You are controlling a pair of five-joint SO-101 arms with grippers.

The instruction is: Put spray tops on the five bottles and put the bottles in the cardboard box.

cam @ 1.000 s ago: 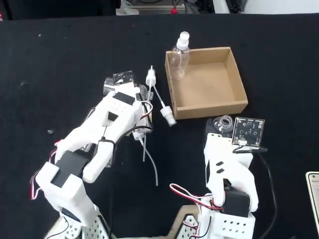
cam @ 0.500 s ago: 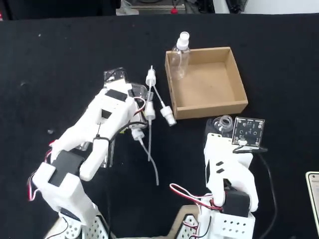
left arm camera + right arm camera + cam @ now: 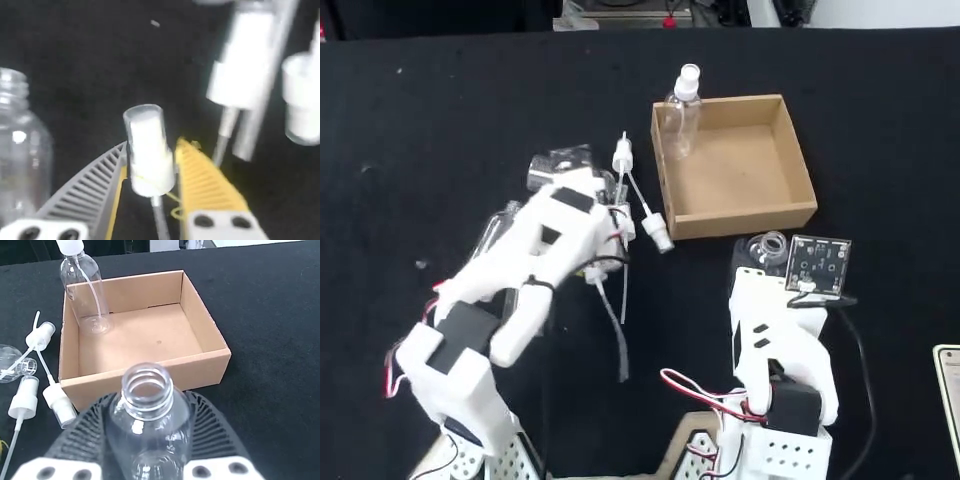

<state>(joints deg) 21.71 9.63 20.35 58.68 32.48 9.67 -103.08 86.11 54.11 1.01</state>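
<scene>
Across the black counter [image 3: 440,90], the biggest shift is the white left arm [image 3: 535,250]. Over the last second it swung slightly away from the square brown cardboard box [image 3: 740,222] and has now come back toward it. The long thin dip tube [image 3: 615,335] hanging under it has swung with the move.

The white right arm [image 3: 775,340] has not moved. Its right pincer [image 3: 149,415] stays clenched round an open-necked clear plastic bottle [image 3: 147,390], held upright just in front of the box.

One clear bottle already fitted with a white sprayer [image 3: 682,110] stands in the box's far corner. Another uncapped clear bottle [image 3: 17,145] sits just beside the left pincer [image 3: 150,165], whose grey and yellow fingers are clamped on a white spray top [image 3: 145,130]. Three more loose white spray tops [image 3: 658,235] lie between that arm and the box.

So the top looks picked up and ready. The next step is probably carrying it to the bottle the right arm holds, and threading the swaying tube into the neck will be the tricky part.
</scene>
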